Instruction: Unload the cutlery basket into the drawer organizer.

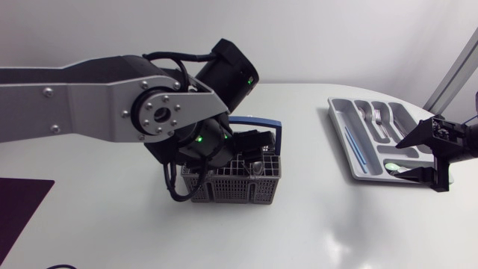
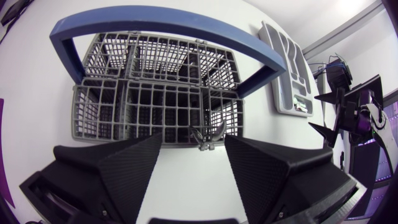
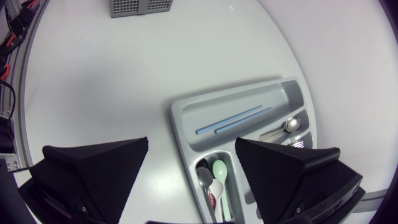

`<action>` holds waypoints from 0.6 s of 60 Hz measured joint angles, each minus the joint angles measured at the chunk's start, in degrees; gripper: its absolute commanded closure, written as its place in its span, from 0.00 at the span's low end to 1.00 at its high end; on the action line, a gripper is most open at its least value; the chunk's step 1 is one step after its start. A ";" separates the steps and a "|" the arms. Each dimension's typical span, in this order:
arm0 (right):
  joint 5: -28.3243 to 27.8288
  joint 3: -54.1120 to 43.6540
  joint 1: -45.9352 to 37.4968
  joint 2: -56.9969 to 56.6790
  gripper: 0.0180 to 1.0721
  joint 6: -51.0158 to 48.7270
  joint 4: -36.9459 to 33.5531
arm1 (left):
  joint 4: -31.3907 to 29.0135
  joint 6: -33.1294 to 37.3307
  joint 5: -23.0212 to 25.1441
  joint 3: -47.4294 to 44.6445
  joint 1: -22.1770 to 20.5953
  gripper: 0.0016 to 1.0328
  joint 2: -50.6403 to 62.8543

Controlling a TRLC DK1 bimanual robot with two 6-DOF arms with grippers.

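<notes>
Head: left end effector (image 1: 254,143) low over basket (image 1: 235,185), lined up for pick. Right end effector (image 1: 429,153) moves above organizer (image 1: 337,119), likely ready for handover or clear of the way.
Left wrist: spread wide, nothing held; utensil (image 2: 208,135) stands just ahead, nearest compartment.
Right wrist: spread wide, empty; spoons (image 3: 216,177) beneath, already sorted.

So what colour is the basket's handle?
Blue. The left wrist view shows the handle best, arching over the grey basket.
</notes>
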 measured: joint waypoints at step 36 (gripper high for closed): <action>-1.75 -10.82 6.43 -10.54 0.04 2.40 -0.17 | -0.17 -9.70 0.94 -0.85 0.90 0.29 0.94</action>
